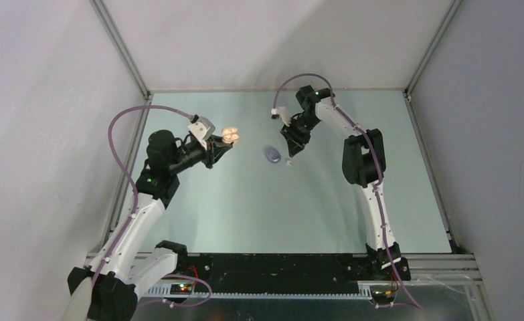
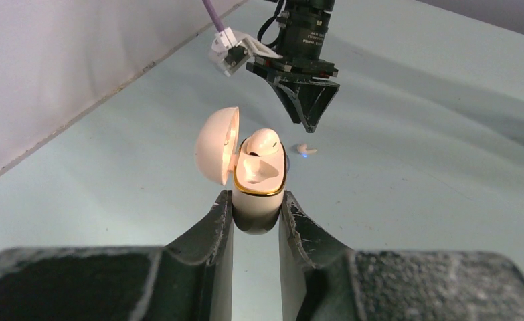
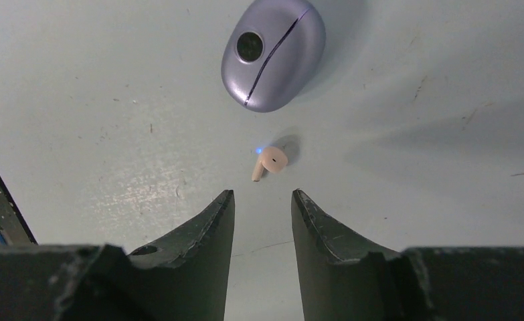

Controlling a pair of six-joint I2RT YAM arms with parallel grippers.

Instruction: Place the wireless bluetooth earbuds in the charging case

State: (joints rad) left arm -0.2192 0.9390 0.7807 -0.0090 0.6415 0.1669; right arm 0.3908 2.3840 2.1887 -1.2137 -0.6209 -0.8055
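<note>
Loose cream earbud (image 3: pixel 270 161) is lying on its side on the counter (image 3: pixel 446 221), just below the lilac case (image 3: pixel 274 53) in my right wrist view. It's a smooth, glossy little thing, with a round head, a stubby stem and a tiny blue glow at its edge. The right pincer (image 3: pixel 263 195) hangs right above it with the fingers spread and nothing between them.

The lilac case is a closed pebble shape with a satin finish. A thin seam curves across it and there's a dark round disc on one side.

The second cream earbud (image 2: pixel 264 140) sits in the cream charging case (image 2: pixel 259 190), poking up out of the far socket. That case is glossy with a gold rim around the opening, and its domed lid is flipped open to the left. The left pincer (image 2: pixel 255 200) is clamped on the case body and holds it up off the counter.

The right wrist view is the only one that shows the scuffs and scratches on the pale green counter. From the top camera the loose bud is barely a speck, and the gold rim only shows in the left wrist view.
</note>
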